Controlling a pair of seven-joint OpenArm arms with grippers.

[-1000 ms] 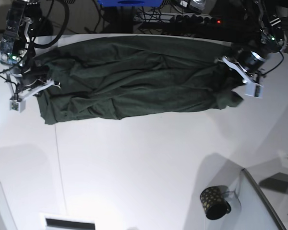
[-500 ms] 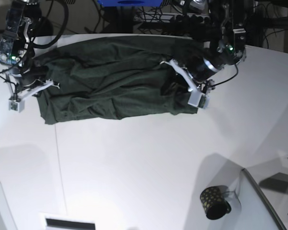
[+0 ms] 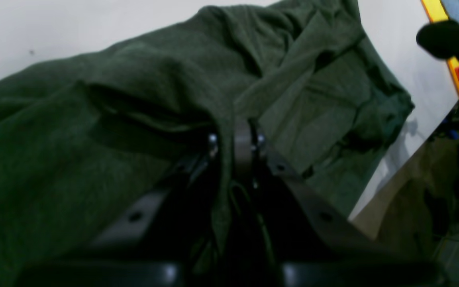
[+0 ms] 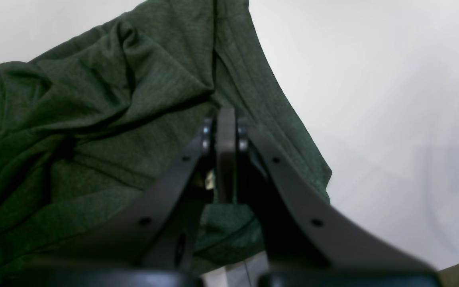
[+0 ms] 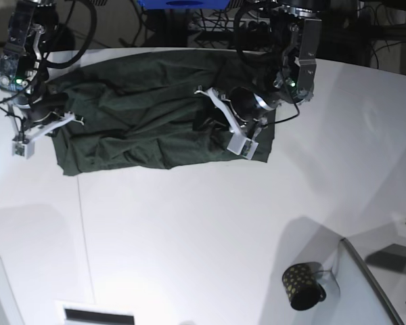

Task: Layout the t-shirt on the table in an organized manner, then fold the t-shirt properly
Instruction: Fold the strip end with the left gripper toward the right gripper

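Note:
The dark green t-shirt (image 5: 135, 115) lies creased along the far side of the white table (image 5: 189, 230). Its right end is doubled over toward the middle. My left gripper (image 5: 204, 98) hovers over that doubled part and is shut on a ridge of the fabric. In the left wrist view the cloth (image 3: 313, 99) runs up between the closed fingers of that gripper (image 3: 233, 139). My right gripper (image 5: 73, 120) is at the shirt's left end. In the right wrist view it (image 4: 221, 119) is shut, and creases of the shirt (image 4: 94, 119) converge at its tips.
A dark gold-dotted mug (image 5: 302, 286) stands near the front right, beside a grey tray-like panel (image 5: 372, 284). A thin dark seam (image 5: 84, 237) crosses the tabletop on the left. Cables and equipment sit beyond the far edge (image 5: 210, 27).
My left gripper has swept left across the table, carrying the shirt's right end over the body of the shirt. The right gripper has stayed where it was.

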